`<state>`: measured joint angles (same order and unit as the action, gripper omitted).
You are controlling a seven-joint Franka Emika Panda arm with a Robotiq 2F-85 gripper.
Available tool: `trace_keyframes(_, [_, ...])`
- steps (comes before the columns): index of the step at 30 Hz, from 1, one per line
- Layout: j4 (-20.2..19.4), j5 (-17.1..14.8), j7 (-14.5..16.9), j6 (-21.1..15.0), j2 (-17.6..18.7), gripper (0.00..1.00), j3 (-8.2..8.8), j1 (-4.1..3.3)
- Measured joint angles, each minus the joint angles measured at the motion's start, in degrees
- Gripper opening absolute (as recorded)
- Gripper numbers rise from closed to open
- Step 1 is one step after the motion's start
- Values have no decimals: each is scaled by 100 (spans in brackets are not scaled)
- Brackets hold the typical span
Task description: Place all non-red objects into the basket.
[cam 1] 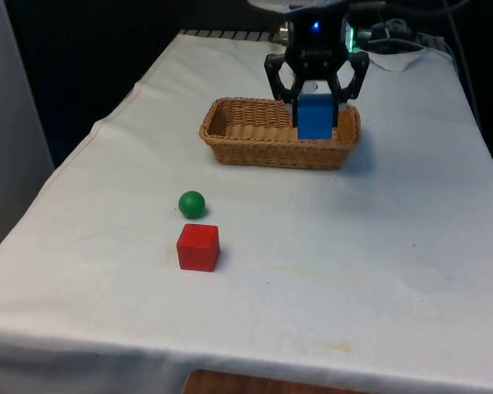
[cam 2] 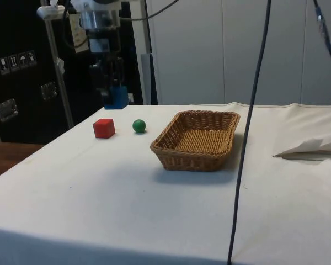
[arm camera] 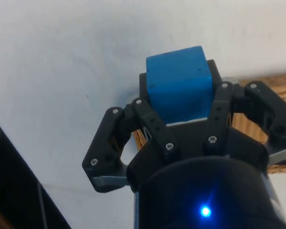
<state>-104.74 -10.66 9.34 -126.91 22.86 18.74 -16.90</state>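
We see the black two-finger gripper (cam 1: 316, 97) raised above the table, its fingers pressed against opposite sides of a blue cube (cam 1: 315, 116), which hangs clear of the cloth below. In the front view the cube appears in front of the wicker basket (cam 1: 230, 139), overlapping the end of it on the front view's right, near the far rim; from that camera alone we cannot tell whether the cube is directly over the basket's inside or beyond it. The side view places the gripper (cam 2: 113, 83) and the blue cube (cam 2: 117, 97) well apart from the basket (cam 2: 171, 154), nearer the side camera than the two small objects on the cloth and high above the table surface. In the wrist view the blue cube (arm camera: 178, 88) sits pinched at the gripper (arm camera: 181, 107), with white cloth under most of it and a strip of the basket's (arm camera: 255, 126) woven rim showing beside the fingers. The basket is an oblong tray of light brown wicker, and we make out nothing lying on its woven floor. On the white tablecloth (cam 1: 394, 246) nearer the front camera rest a green ball (cam 1: 192, 203) and a red cube (cam 1: 198, 247), close together but not touching, the ball lying between the red cube and the basket. In the side view the red cube (cam 2: 103, 128) and the green ball (cam 2: 139, 126) sit side by side on the cloth, apart from the basket.
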Motion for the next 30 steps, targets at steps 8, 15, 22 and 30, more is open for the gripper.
trace_keyframes(8, [-521, 206, 0, 0, -539, 3, 29, 0])
trace_keyframes(15, [-991, 407, -11, 0, -1026, 3, 52, 0])
trace_keyframes(22, [-1432, 613, -23, 0, -1490, 3, 80, 0])
trace_keyframes(30, [-1879, 854, -40, -6, -1965, 3, 132, 0])
